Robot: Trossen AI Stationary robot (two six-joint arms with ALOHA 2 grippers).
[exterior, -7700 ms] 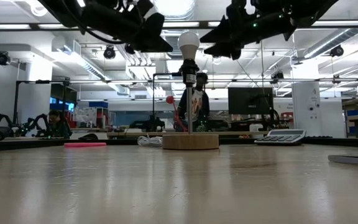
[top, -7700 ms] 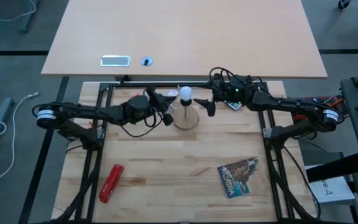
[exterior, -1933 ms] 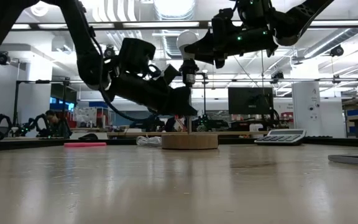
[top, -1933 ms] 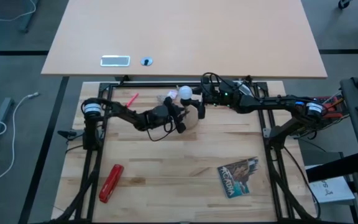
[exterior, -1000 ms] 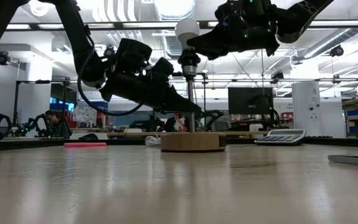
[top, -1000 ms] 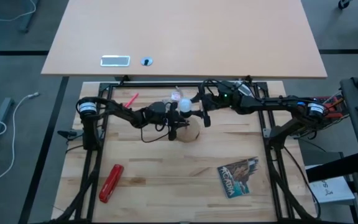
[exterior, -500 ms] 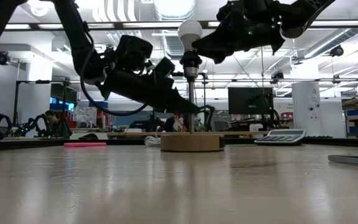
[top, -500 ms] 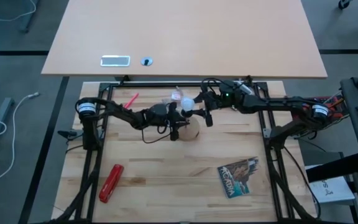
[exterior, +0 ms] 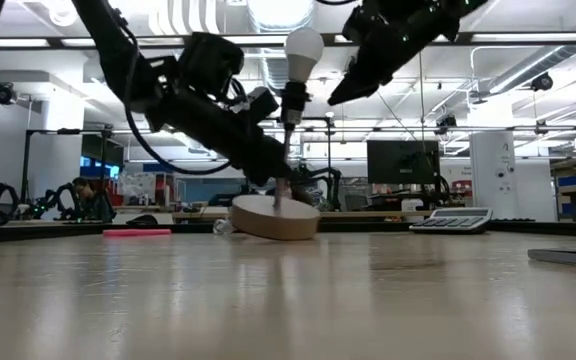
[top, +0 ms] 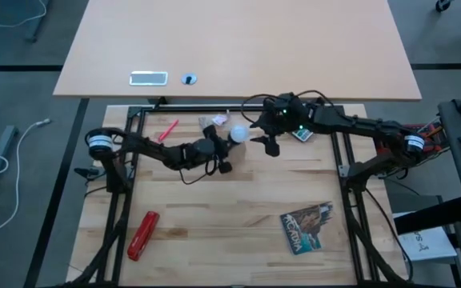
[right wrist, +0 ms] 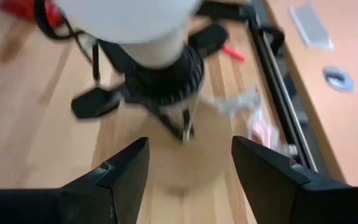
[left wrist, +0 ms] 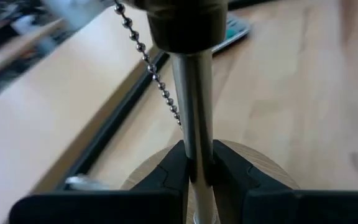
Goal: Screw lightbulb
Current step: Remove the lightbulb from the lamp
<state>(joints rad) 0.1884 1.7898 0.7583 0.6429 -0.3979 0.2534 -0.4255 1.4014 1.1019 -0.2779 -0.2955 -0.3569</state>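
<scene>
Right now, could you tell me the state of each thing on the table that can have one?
lightbulb: seated in the socket, leaning with the stand.
lamp stand: tilted, one edge of its wooden base lifted off the table.
left gripper: shut on the stand's metal stem.
right gripper: open, beside the lightbulb, not holding it.
pull chain: hanging loose beside the stem.

A robotics lab or workshop. The low view looks across a wooden table (exterior: 288,300) into a wide open hall with strip lights and exposed ducts (exterior: 268,70) overhead, monitors (exterior: 403,160) on benches, other robot arms (exterior: 8,198) at the far left, and a seated person (exterior: 88,198).
</scene>
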